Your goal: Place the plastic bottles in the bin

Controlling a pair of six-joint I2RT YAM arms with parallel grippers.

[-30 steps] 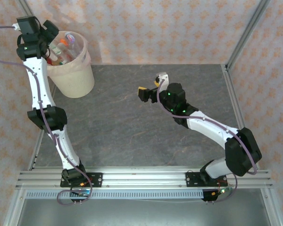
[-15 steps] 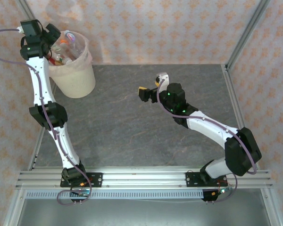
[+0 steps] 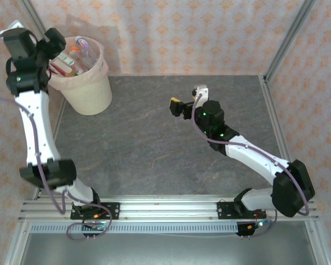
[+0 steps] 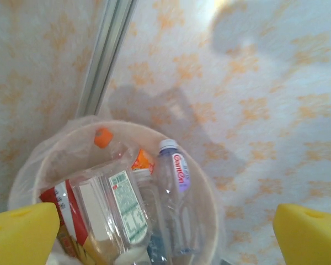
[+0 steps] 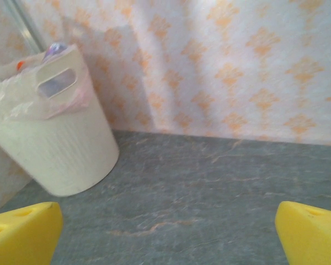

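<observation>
Top external: bin (image 3: 91, 96) stands at the table's (image 3: 149, 143) far-left corner, close to the patterned wall (image 3: 182, 33). Bottles (image 3: 70, 57) are piled inside it, some poking above the rim. Pinkish bag (image 3: 102, 69) is folded over the rim. Left gripper (image 3: 51, 47) hangs raised at the bin's left rim, angled toward the opening, jaws wide apart. Right gripper (image 3: 186, 96) hovers over mid-table, well apart from the bin, jaws wide apart and pointing left.

Left wrist: looks down into the bin (image 4: 205, 190). The yellow pads (image 4: 22, 234) sit at the two bottom corners, far apart, with the bin's mouth between them. Inside are a clear bottle with a white cap and a purple-red label (image 4: 175, 204), a crushed one with a green-white label (image 4: 127, 207), one with a red-white label (image 4: 66, 207) and an orange cap (image 4: 102, 137) farther back. They lie jumbled, touching each other. A metal frame post (image 4: 107, 55) runs up the wall behind.

Right wrist: yellow pads (image 5: 22, 232) at the bottom corners, set wide, bare table (image 5: 209, 187) between them. Bin (image 5: 60, 149) is upright at far left, a handle slot in its wall. Bag (image 5: 16, 102) drapes over the rim and a bottle top (image 5: 56, 49) peeks above it.
</observation>
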